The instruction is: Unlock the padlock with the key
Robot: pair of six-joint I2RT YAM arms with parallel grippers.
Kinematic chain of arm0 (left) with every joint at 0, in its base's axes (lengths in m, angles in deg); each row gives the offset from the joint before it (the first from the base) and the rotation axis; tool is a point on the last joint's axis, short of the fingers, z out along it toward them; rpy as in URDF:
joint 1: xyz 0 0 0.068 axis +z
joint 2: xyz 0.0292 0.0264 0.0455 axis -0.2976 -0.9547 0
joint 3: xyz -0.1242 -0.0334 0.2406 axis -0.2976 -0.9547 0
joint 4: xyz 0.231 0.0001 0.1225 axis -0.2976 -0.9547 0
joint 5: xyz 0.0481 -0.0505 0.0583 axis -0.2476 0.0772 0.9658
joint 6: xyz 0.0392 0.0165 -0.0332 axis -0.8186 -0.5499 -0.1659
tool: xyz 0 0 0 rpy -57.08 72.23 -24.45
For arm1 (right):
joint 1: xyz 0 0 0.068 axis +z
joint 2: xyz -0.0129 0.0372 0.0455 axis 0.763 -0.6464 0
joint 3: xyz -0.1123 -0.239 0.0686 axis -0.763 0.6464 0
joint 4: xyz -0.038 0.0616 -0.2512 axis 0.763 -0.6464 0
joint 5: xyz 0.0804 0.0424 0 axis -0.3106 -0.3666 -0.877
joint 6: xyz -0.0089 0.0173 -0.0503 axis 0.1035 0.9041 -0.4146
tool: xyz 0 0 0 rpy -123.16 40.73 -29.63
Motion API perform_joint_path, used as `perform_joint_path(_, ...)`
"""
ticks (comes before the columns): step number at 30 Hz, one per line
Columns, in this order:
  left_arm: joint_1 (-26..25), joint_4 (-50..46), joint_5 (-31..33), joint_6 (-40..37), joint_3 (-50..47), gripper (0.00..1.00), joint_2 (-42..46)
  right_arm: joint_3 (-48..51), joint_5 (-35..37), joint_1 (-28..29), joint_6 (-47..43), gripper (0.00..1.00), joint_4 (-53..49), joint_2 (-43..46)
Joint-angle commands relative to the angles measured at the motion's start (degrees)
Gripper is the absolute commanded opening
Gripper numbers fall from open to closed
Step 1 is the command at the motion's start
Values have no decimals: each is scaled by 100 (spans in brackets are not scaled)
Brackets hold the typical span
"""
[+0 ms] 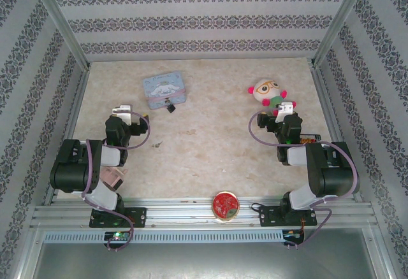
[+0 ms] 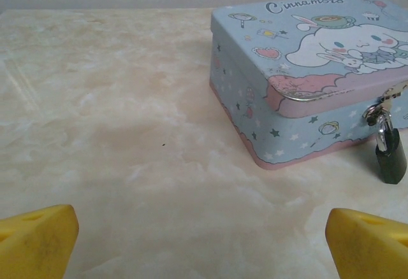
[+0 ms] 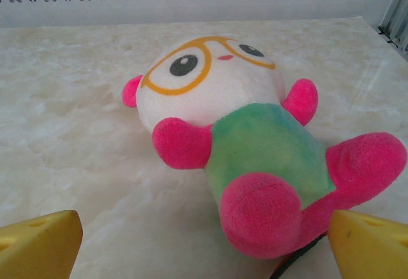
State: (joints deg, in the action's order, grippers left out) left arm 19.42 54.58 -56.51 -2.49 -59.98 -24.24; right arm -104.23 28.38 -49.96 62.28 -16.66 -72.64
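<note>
Yellow fingertips frame the bottom of my left wrist view: the left gripper stands wide apart with nothing between its fingers. Ahead and to its right hangs the padlock, dark body down, its silvery shackle threaded through the hasp on the front of the tin. The shackle looks seated in the body, so I judge it locked. From above, the padlock sits just in front of the tin at the far left of the table, a little beyond the left gripper. What may be the key is a thin dark speck on bare table near the left arm, short of the tin; it is too small for me to be sure. The right gripper is also spread wide and empty, on the near side of a toy that lies face up at the far right, well apart from the padlock. A red disc rests on the near rail between the bases. By my reading nothing is done yet: the key must be picked up, the padlock steadied, the key inserted and turned, and the shackle pulled free.
</note>
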Motion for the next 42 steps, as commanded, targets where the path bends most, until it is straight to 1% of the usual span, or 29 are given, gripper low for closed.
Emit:
perform_joint_path(1, 62, -512, 186, 129, 151, 99, 462, -89, 169, -21, 29, 98, -42, 205)
perform_joint_path(6, 66, -1450, 446, 223, 386, 99, 1128, -104, 374, -8, 55, 98, -433, 647)
perform_joint_path(8, 62, -1797, 707, 479, 508, 99, 1377, -153, 546, 22, 73, 98, -711, 866)
perform_joint_path(11, 62, -2327, 831, 1025, 836, 99, 1618, -536, 878, 125, 179, 98, -1839, 1298)
perform_joint_path(14, 66, -3010, 924, 1663, 1428, 99, 1522, -1168, 1048, 145, 735, 98, -3146, 1509)
perform_joint_path(17, 70, -3675, 828, 2165, 2198, 99, 1100, -1621, 730, 212, 1025, 98, -3700, 1447)
perform_joint_path(19, 70, -4094, 636, 2427, 2755, 99, 692, -1951, 627, 439, 1189, 98, -3969, 1290)
perform_joint_path(21, 70, -4402, 481, 2664, 3189, 99, 298, -2324, 613, 748, 1305, 98, -4257, 1058)
perform_joint_path(23, 70, -4426, 253, 2816, 3480, 99, -57, -2769, 694, 1115, 1414, 98, -4581, 734)
perform_joint_path(28, 61, -4471, -338, 3031, 4257, 99, -949, -4252, 822, 1972, 1708, 98, -5497, -420)
perform_joint_path(30, 62, -4549, -606, 3060, 4575, 99, -1292, -4804, 723, 2204, 1851, 98, -5729, -898)
perform_joint_path(32, 62, -4516, -862, 3123, 4783, 98, -1577, -5316, 435, 2352, 2058, 98, -5836, -1342)
perform_joint_path(34, 49, -4452, -1049, 3177, 4955, 91, -1807, -5836, -7, 2437, 2366, 98, -5845, -1842)
perform_joint_path(37, 2, -4468, -1103, 3166, 5130, 86, -2051, -6575, -646, 2509, 2796, 98, -5849, -2551)
perform_joint_path(41, -35, -4474, -1164, 3128, 5223, 82, -2242, -7424, -977, 2622, 3131, 97, -5866, -3290)
perform_joint_path(42, -44, -4495, -1189, 3113, 5259, 79, -2291, -7627, -1038, 2641, 3185, 95, -5871, -3504)
